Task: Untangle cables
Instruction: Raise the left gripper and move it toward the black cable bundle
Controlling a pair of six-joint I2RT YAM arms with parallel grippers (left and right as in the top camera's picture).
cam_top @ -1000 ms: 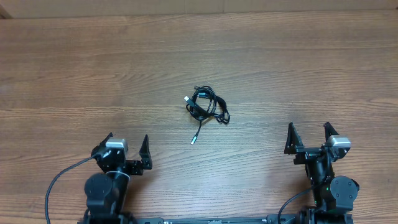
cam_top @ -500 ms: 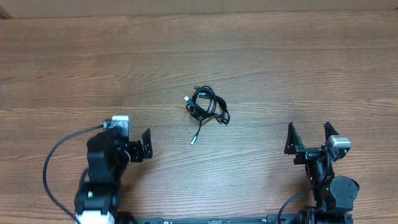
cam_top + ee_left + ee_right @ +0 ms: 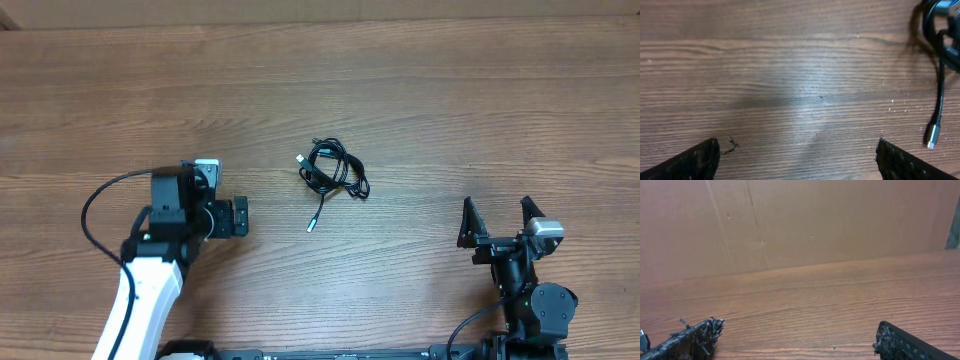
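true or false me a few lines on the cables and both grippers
1. The cables lie bundled on the table. True.
2. The left gripper holds a cable. False: it is open and empty, short of the bundle.
3. The right gripper is open. True.
4. The bundle lies nearer the right gripper. False: the left one is nearer.
5. A silver plug trails out toward the robot. True.

Likely a robot lab: wood-grain table [image 3: 450, 100] against a plain cardboard backdrop [image 3: 815, 220].
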